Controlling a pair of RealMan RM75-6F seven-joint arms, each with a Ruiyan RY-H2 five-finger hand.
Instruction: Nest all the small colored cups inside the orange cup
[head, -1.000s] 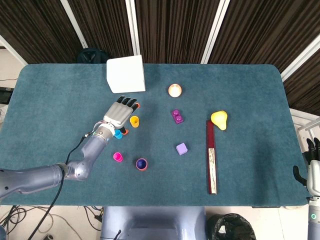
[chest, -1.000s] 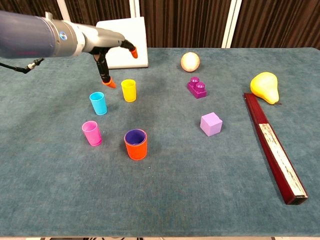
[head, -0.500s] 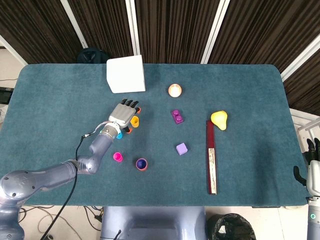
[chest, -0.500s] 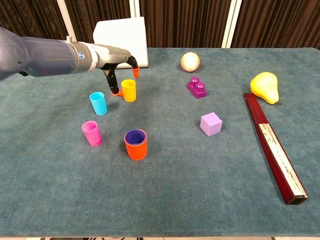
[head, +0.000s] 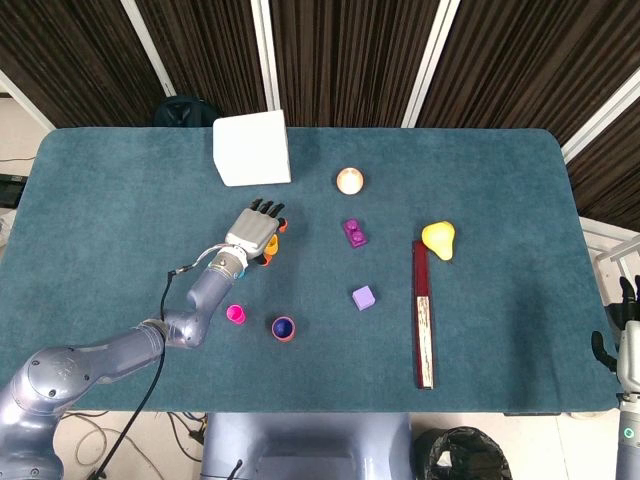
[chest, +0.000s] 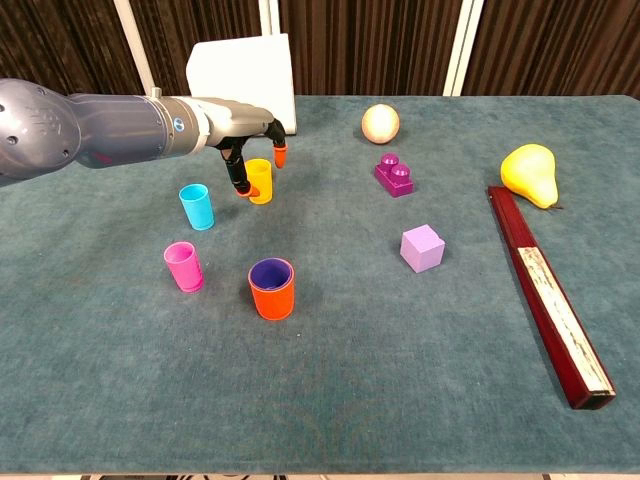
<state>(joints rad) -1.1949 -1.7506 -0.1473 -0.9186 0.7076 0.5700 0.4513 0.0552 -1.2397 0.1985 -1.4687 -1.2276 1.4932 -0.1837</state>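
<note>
Nesting is barely begun: a purple liner is seen inside the orange cup, the yellow cup is being straddled by the left hand, fingers apart, while blue and pink cups are left standing nearby.

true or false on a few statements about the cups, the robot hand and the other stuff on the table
1. The orange cup already holds a purple cup. True.
2. The left robot hand is at the small pink plastic cup. False: it is at the small yellow plastic cup.
3. The small blue plastic cup lies on its side. False: it stands upright.
4. The yellow pear sits near the far end of the long dark red wooden bar. True.
</note>
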